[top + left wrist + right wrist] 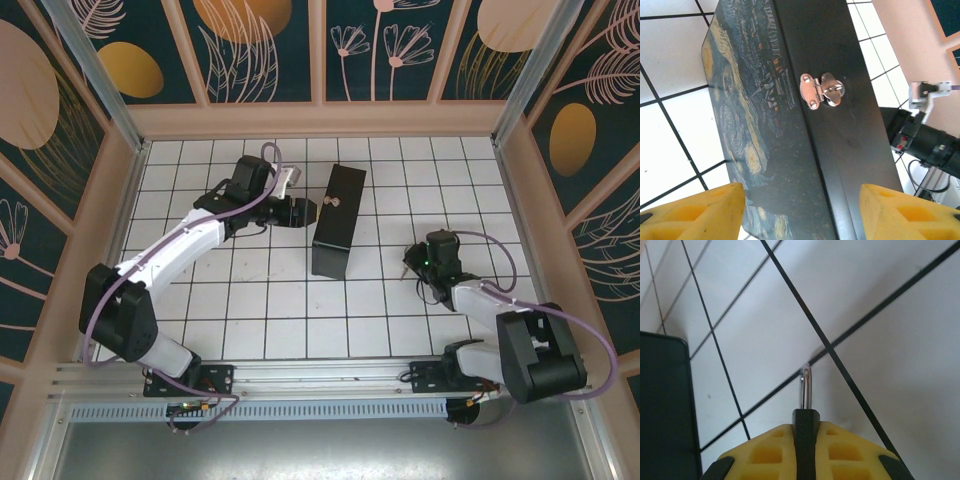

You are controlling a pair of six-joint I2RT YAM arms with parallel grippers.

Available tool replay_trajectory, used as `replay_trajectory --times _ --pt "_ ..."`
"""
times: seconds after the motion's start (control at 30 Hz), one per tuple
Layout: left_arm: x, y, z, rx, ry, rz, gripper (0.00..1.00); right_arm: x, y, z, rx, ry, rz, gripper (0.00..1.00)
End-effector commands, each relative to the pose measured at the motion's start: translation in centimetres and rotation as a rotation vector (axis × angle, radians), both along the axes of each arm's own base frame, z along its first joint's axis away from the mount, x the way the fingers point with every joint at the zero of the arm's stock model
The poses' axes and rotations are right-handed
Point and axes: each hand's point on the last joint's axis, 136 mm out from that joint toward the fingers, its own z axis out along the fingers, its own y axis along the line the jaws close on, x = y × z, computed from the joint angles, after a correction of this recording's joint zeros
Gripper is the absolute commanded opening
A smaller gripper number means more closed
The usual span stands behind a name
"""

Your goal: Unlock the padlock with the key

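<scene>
Padlock (806,385): thin silvery U-shackle, body hidden in clamped R gripper (806,415); L gripper (800,192) wide apart, empty.

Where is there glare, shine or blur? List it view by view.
Top external: even light, no strong glare on the box. Left wrist: bright glare on the metal clasp; the left fingers look soft. Right wrist: a shine streak along the padlock shackle; the right fingers look soft.

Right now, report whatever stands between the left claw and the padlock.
The painted box does. It lies directly in front of the open left claw, and the padlock is pinched in the shut right claw on the box's other side.
</scene>
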Motion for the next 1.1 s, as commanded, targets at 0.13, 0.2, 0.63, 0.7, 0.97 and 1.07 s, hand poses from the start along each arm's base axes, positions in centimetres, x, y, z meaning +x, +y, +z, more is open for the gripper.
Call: replay_trajectory --times 0.13,0.2,0.63,0.7,0.97,1.07 --pt "-0.9 0.6 0.2 0.037 -0.023 0.002 0.63 2.4 1.2 2.3 0.054 -0.108 0.065 0.14" --pt "-1.0 0.4 0.1 0.059 -0.025 -0.003 0.62 2.3 1.2 1.9 0.051 -0.091 0.078 0.13" --pt "-0.8 0.9 0.2 0.086 -0.040 0.013 0.67 2.2 -1.1 4.3 -0.068 -0.051 0.070 0.49" --pt "-1.0 1.0 -0.1 0.096 -0.032 0.013 0.68 2.9 -0.8 7.4 -0.072 -0.125 0.094 0.48" --pt "1.9 -2.5 2.2 -0.098 -0.037 -0.014 0.67 4.3 9.7 12.9 -0.004 -0.210 0.356 0.23" --pt "2.7 -4.0 1.9 -0.150 -0.014 -0.045 0.65 4.9 10.9 10.2 0.046 -0.172 0.372 0.15"
